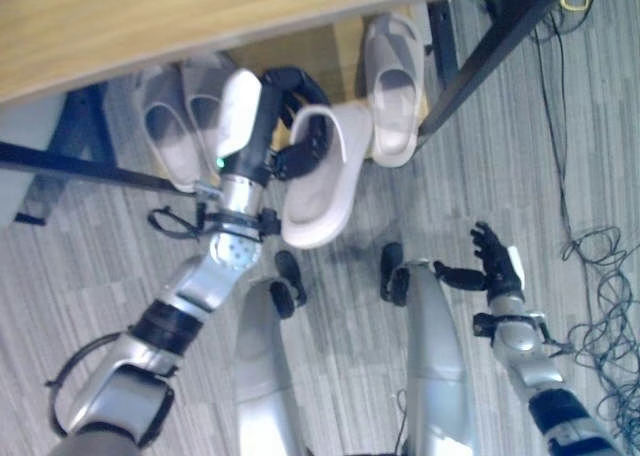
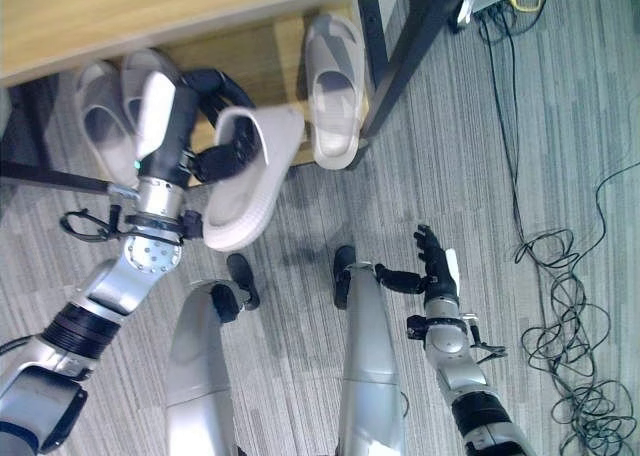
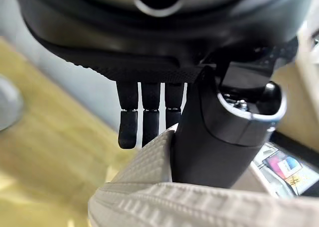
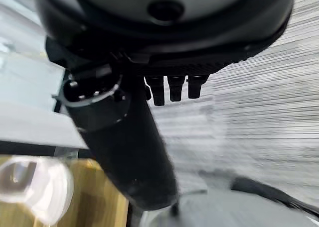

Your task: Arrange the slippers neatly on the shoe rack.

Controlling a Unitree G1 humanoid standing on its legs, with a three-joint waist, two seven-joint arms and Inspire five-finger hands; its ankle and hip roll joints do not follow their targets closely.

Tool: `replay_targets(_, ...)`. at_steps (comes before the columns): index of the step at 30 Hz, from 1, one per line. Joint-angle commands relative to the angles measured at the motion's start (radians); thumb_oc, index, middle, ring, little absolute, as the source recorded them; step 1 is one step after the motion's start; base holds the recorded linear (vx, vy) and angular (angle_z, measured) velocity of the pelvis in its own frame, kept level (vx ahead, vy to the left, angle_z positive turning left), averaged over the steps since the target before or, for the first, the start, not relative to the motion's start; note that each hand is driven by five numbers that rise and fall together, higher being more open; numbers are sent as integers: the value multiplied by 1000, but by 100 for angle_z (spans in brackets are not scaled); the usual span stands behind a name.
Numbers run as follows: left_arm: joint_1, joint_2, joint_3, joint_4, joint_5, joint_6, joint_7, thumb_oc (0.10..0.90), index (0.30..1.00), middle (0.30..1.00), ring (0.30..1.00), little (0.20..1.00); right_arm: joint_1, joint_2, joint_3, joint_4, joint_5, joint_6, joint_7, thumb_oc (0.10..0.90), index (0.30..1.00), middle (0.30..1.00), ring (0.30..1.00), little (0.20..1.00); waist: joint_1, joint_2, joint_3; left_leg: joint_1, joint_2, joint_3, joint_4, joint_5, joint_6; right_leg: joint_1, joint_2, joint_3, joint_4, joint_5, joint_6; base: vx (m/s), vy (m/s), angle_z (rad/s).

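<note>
While three slippers are already sitting on the low wooden shelf of the shoe rack (image 1: 300, 56), one is not put down yet, so the job can be judged mostly done but not finished. Going from the left: a pair of slippers (image 1: 180, 116) is parked side by side on the shelf, toes pointing in, partly tucked under the rack's top board. Just next to that, the left hand (image 1: 295, 126) is seen with its fingers and thumb curled round the strap of the fourth slipper (image 1: 325, 181), which is held up off the floor, tilted, right at the front edge of the shelf. In the left wrist view the quilted strap (image 3: 164, 192) is pinched against the thumb. Further right, a single slipper (image 1: 392, 86) is resting on the shelf close to the dark rack leg (image 1: 480, 56), its heel hanging a bit over the edge.

What's left, as a guess: the held slipper needs to be set into the gap between the pair and the single one. That gap looks tight-ish, and the neighbours could get nudged.

Off to the right, the right hand (image 1: 497, 261) is held idle over the carpet (image 1: 500, 176), fingers loosely spread, nothing in it. Loose cables (image 1: 600, 266) are lying on the floor, well away from the work.
</note>
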Motion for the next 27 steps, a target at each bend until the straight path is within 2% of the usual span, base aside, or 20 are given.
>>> replay_targets(1,-156,49,31,-11,54,-18,145,400,300,300,300,300,67,-33,-29,-133,23,-93,-36,800,900,900,900,900,-26,33,-85,-54,19,-36,143,-162,7,-55,-39,-2,110,-163,78,135,23,-8)
replay_targets(5,-303,135,-22,80,55,24,210,400,300,300,300,300,74,-69,-31,-239,23,-106,-22,800,900,900,900,900,-46,34,-43,-186,30,-71,396,-256,21,-192,-48,28,367,-252,78,181,24,-5)
replay_targets(7,-348,157,-48,113,53,38,228,400,300,300,300,300,91,-82,-27,-278,25,-107,-17,800,900,900,900,900,-56,35,-14,-198,38,-88,502,-309,22,-193,-52,42,464,-304,81,184,13,-1)
replay_targets(8,-352,157,-54,118,52,38,230,400,300,300,300,300,94,-81,-29,-281,26,-106,-16,800,900,900,900,900,-55,33,-14,-198,38,-89,510,-316,21,-193,-53,43,472,-311,82,215,32,-3)
replay_targets(10,-355,181,-78,161,53,51,248,400,300,300,300,300,159,-104,-31,-340,28,-106,4,800,900,900,900,900,-65,30,-14,-198,37,-115,620,-374,15,-193,-59,71,588,-367,90,218,59,-2)
replay_targets(14,-367,194,-119,216,30,53,248,400,300,300,300,300,227,-138,-27,-404,32,-105,18,800,900,900,900,900,-80,12,-14,-198,40,-136,757,-442,11,-193,-66,124,737,-426,97,149,38,-1)
replay_targets(21,-426,162,-202,294,27,57,234,400,300,300,300,300,257,-183,-21,-434,35,-109,25,800,900,900,900,900,-99,-7,-14,-198,40,-132,863,-496,14,-193,-76,164,840,-473,103,60,22,-3)
replay_targets(27,-490,124,-258,347,40,64,218,400,300,300,300,300,272,-213,-25,-509,26,-109,33,800,900,900,900,900,-115,-23,-14,-198,33,-127,903,-511,15,-193,-81,182,880,-482,105,21,23,-4)
